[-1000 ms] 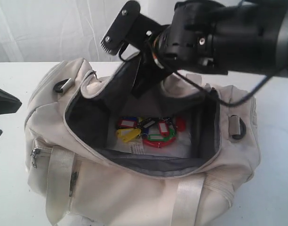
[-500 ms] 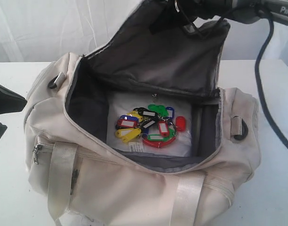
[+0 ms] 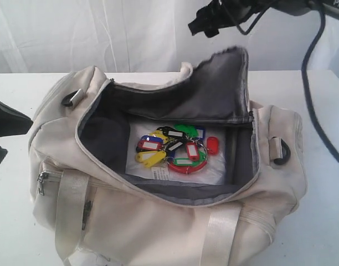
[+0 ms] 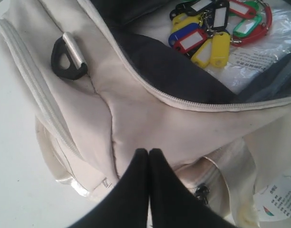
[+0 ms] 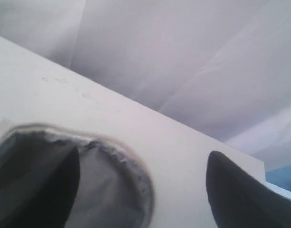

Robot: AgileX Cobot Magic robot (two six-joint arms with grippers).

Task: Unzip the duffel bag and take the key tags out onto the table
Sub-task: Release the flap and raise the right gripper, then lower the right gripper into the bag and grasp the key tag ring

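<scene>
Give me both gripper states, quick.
Left gripper: closed, nothing seen held.
Right gripper: open, empty.

Exterior: angled down, close on the duffel bag point(image 3: 158, 227) on the table point(image 3: 324, 233).
My left wrist: close over the bag's end, looking into its opening.
My right wrist: high up, looking down at the raised flap point(image 5: 107, 190).
Shared: exterior and left wrist both catch the key tags point(image 3: 172, 149).

key tags point(image 3: 174, 148) in duffel bag point(image 3: 158, 221), on table point(image 3: 324, 221)
</scene>
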